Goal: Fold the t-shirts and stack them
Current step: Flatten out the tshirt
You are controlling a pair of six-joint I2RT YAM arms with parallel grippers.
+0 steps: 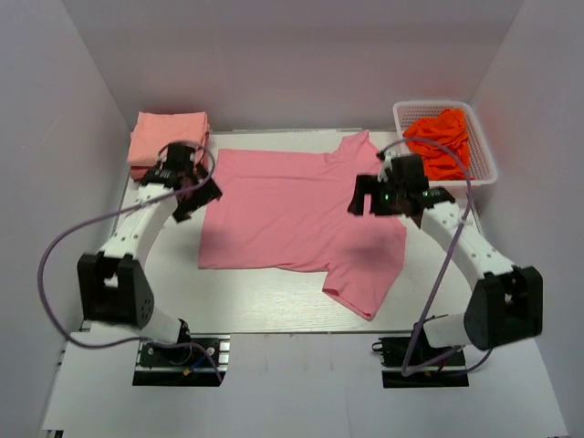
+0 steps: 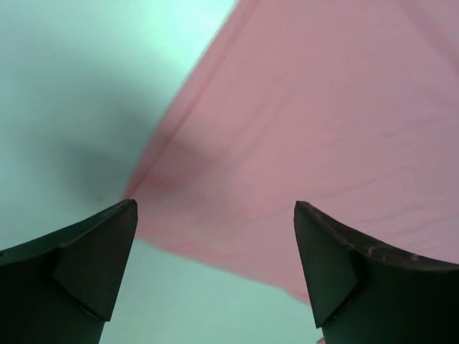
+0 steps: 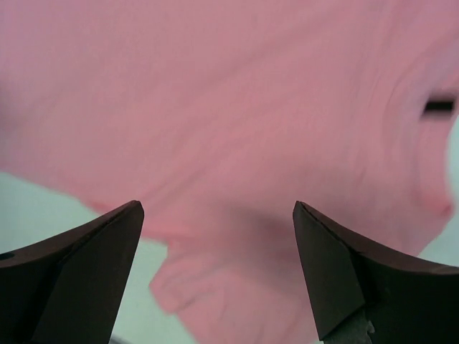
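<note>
**Pink shirt spread flat, both grippers open above it**

The rose-pink t-shirt [image 1: 292, 205] is laid out flat across the middle of the table [image 1: 265, 301]. It's turned sideways, so the hem is at the left. One sleeve is pointed toward the far edge and the other toward the near right corner. A few soft wrinkles can be seen in the cloth, nothing major.

The left gripper [image 1: 196, 198] is right at the shirt's left edge, by the near corner of the hem. In the left wrist view the fingers [image 2: 93, 251] are spread wide apart with nothing between them. The shirt's edge [image 2: 323, 129] is seen running diagonally below, and bare table [image 2: 72, 86] is showing off to the left.

The right gripper [image 1: 370, 199] is moving over the shirt's right side, up by the shoulder area. Its fingers [image 3: 337, 265] are wide apart too and nothing is gripped. Pink cloth [image 3: 215, 107] fills most of the right wrist view, with a rumpled fold sitting low between the fingers and a strip of table [image 3: 43, 208] at the left.

A folded salmon-peach stack [image 1: 169, 132] is placed in the far left corner, just behind the left gripper. The orange-red shirts [image 1: 440, 141] are bundled loosely in the white basket [image 1: 484, 151] at the far right.
</note>
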